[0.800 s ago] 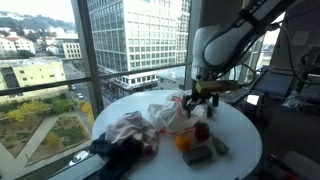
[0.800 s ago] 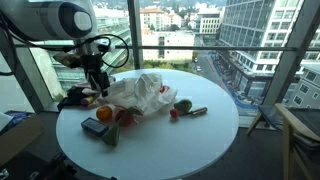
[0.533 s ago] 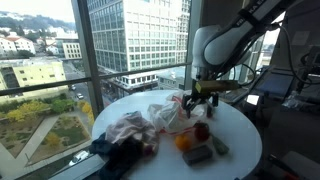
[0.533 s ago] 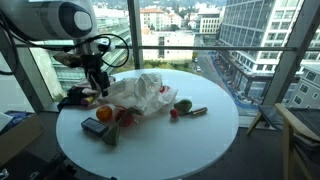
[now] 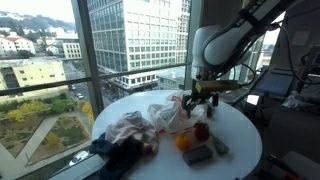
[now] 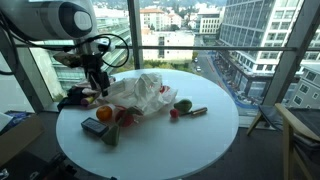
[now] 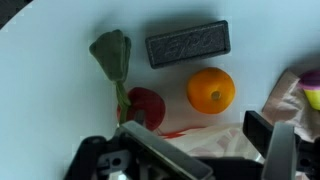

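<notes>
Nothing moved vs earlier frames. Gripper hangs released, jaws wide, holding nothing, over orange & red fruit, beside bag.

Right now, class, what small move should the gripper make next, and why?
Probably ease down and slightly forward. The gripper is open, holds nothing and hangs above the table; in the wrist view the orange and the round red thing lie just ahead of its fingers, beside the white bag.

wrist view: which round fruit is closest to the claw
The red fruit, just off the claw; the orange sits farther out, next to the dark block.
</notes>
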You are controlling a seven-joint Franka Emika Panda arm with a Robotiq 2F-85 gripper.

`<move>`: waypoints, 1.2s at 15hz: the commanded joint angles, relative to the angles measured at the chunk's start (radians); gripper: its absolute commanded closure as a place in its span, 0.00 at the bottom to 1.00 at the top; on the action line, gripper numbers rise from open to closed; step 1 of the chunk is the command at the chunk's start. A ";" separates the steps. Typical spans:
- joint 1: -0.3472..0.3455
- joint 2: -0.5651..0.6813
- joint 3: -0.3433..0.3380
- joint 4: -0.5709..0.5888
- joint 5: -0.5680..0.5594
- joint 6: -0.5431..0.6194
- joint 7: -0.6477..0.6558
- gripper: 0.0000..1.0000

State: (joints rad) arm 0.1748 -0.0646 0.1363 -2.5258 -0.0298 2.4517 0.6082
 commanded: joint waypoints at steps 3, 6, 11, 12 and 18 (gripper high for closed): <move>-0.016 0.000 0.019 0.000 -0.026 0.019 0.038 0.00; -0.047 0.031 -0.010 -0.008 -0.006 0.066 0.075 0.00; -0.098 0.105 -0.062 -0.013 0.012 0.091 0.045 0.00; -0.104 0.139 -0.071 -0.006 0.010 0.100 0.018 0.00; -0.099 0.315 -0.120 0.022 -0.017 0.228 -0.090 0.00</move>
State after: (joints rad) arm 0.0669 0.1696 0.0356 -2.5333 -0.0301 2.5813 0.5742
